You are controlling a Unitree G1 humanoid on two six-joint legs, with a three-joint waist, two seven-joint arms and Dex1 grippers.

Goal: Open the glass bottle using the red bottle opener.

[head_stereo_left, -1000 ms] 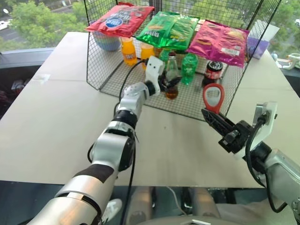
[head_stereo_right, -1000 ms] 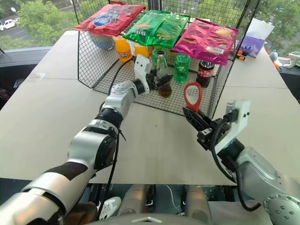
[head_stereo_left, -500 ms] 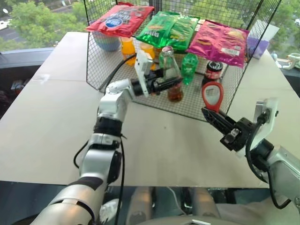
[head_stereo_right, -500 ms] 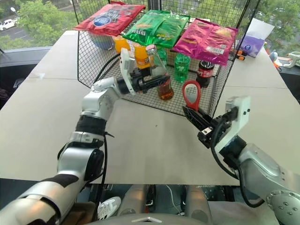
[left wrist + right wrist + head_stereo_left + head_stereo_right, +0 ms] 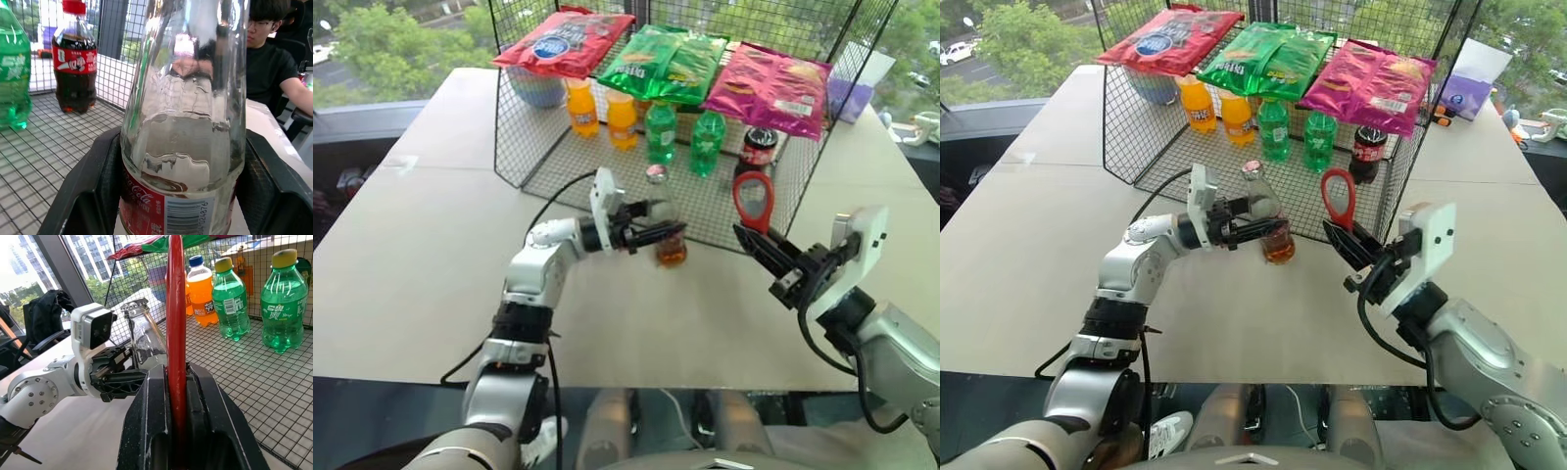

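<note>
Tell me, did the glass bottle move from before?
Yes. The left pincer has carried the glass bottle out of the wire rack toward the robot, over the table.

A pale table (image 5: 401,245) fills the room's middle, carrying a black wire rack (image 5: 524,117). Beyond the rack, windows (image 5: 382,39) show daylight, green trees and a street.

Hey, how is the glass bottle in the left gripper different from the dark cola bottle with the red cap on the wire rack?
The glass bottle is slim, clear glass, mostly empty above its cola, metal-capped, and held off the table, tilted, by the left gripper. The dark cola bottle is squat, nearly full, red-capped, standing upright on the wire rack. Both carry red-and-white labels.
</note>
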